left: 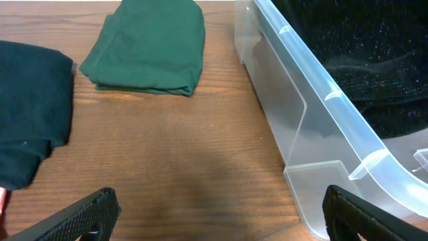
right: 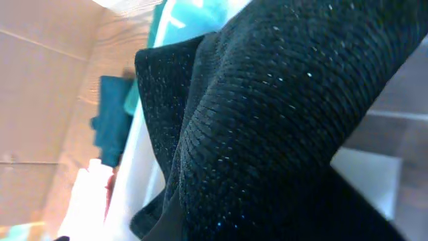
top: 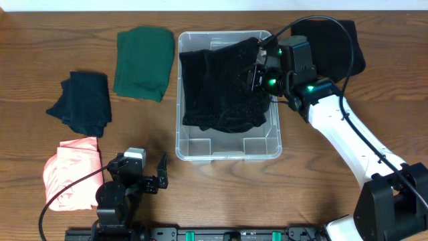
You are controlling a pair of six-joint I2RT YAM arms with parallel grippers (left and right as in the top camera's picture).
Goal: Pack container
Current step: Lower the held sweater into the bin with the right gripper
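Observation:
The clear plastic container (top: 229, 151) stands mid-table; its near wall shows in the left wrist view (left: 301, 114). A black sparkly garment (top: 217, 87) lies spread across most of it and rises at its right edge to my right gripper (top: 258, 69), which is shut on it. In the right wrist view the garment (right: 281, 114) fills much of the frame and hides the fingers. My left gripper (top: 142, 171) is open and empty, low over bare wood left of the container's near corner (left: 221, 214).
A folded green garment (top: 142, 62) (left: 150, 47) lies left of the container. A dark navy garment (top: 83, 102) (left: 30, 114) and a pink one (top: 72, 173) lie further left. Another black garment (top: 338, 41) lies at the back right, under the right arm.

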